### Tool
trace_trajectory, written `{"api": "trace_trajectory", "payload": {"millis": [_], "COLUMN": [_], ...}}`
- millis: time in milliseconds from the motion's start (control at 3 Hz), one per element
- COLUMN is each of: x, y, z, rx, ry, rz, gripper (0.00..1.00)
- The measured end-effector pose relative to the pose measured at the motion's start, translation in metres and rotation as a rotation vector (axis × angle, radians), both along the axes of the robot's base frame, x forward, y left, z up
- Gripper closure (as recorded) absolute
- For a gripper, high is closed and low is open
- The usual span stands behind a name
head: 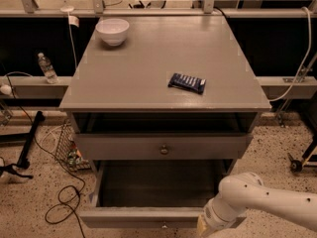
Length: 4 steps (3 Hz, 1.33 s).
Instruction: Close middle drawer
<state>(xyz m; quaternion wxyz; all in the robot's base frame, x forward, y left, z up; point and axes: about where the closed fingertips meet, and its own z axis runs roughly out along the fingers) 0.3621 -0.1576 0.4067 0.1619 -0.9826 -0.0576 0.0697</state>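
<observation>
The middle drawer [148,216] is pulled far out from the grey cabinet. Its long empty box and low front with a small knob reach toward the bottom edge of the camera view. Above it the top drawer [163,146], with a taller front panel and round knob, stands slightly open. My white arm [257,198] comes in from the lower right. My gripper [207,228] sits at the bottom edge, against the right part of the middle drawer's front. The lowest drawer is out of view.
On the cabinet top [148,78] stand a white bowl [112,30] at the back left and a dark blue snack packet [186,83] toward the front right. Cables [64,202], a wire basket [67,148] and a water bottle [47,68] are at the left.
</observation>
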Motion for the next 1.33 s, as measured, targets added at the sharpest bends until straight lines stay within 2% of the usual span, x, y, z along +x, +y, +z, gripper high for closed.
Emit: {"api": "trace_trajectory", "payload": {"millis": [333, 1000, 1333], "x": [0.003, 0.037, 0.063], "y": [0.000, 0.002, 0.003], "z": [-0.001, -0.009, -0.008], "rx": [-0.005, -0.073, -0.042], "ry": [-0.008, -0.073, -0.140], "rz": [0.007, 0.062, 0.066], "gripper": [1.00, 1.00, 1.00]}}
